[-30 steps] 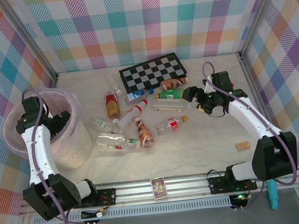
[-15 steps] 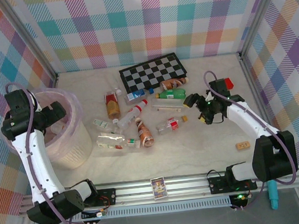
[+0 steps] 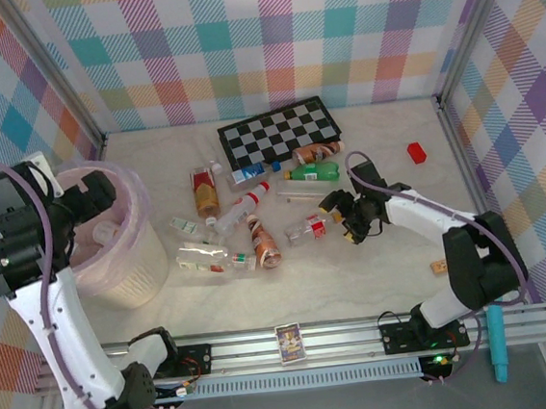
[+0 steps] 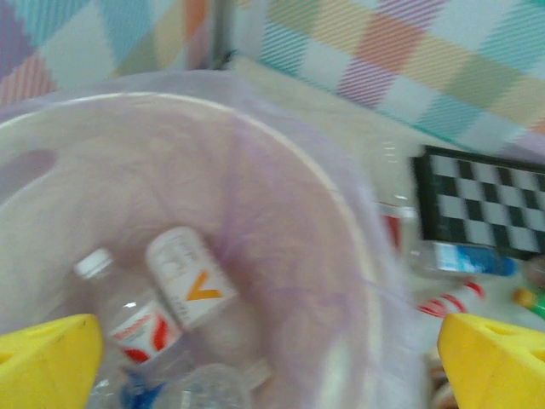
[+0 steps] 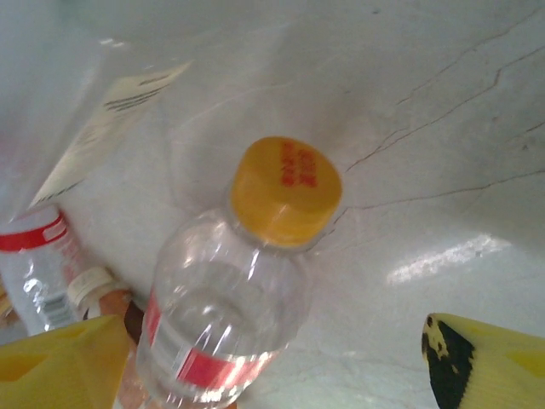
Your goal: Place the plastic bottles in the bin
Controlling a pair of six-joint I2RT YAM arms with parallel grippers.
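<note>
Plastic bottles [image 3: 244, 205] lie scattered to the right of the bin [image 3: 137, 276]. We count about ten on the table [image 3: 358, 283] and at least three more inside the bin. Left gripper [image 4: 268, 345] hovers over the bin, fingers spread wide, holding nothing. Right gripper [image 5: 272, 341], far right of the bin, straddles one orange-capped bottle [image 5: 255, 256], jaws apart.

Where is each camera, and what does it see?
Top external: high behind, looking down on the table; left arm and right arm show.
Left wrist: above the round cream bin lined with pink plastic, looking inside; yellow fingers show.
Right wrist: close over a clear yellow-capped plastic bottle; yellow fingers show.
Shared: top and left wrist see the black-and-white checkerboard.
</note>
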